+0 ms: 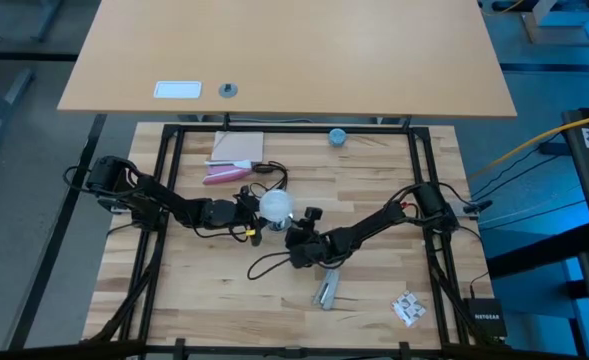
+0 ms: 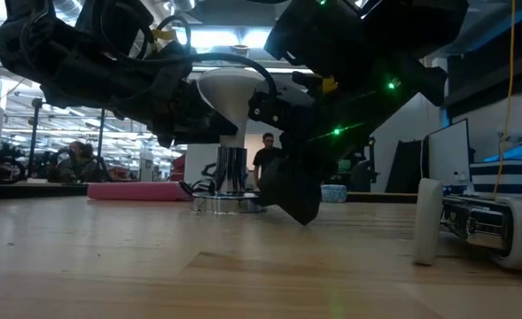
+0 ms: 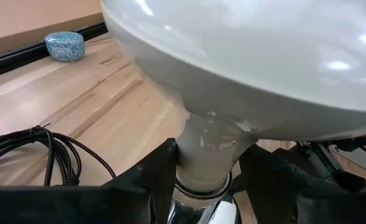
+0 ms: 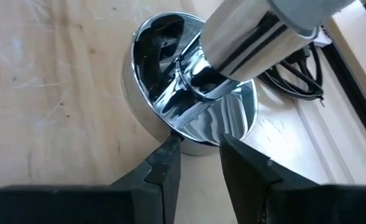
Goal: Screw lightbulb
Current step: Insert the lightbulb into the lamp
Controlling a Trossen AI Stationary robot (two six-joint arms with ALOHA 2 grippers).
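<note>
Lightbulb (image 3: pixel 245 68) stands upright mid-desk, its pale neck seated in the chrome stem (image 4: pixel 245 37) of a small lamp whose round mirror-bright base (image 4: pixel 189 118) rests on the wooden desk (image 1: pixel 174 290). Nearest the bulb, the left hand (image 3: pixel 201 177) grips that neck, one dark finger (image 3: pixel 151 174) pressed on each side just above the socket. Low down, the right hand (image 4: pixel 198 158) is at the rim of the chrome base, fingers parted, apparently to steady it.

Likely risks, as I judge them: the polished rim is thin and slick, so the right hand may slip and let the whole lamp turn with the bulb; a tilted twist by the left hand could cross-thread the neck or tip the lamp.

Farther off, a black cable (image 3: pixel 40 155) coils beside the lamp and could snag. Beyond lies a blue speckled bowl (image 3: pixel 64 45), well apart.
</note>
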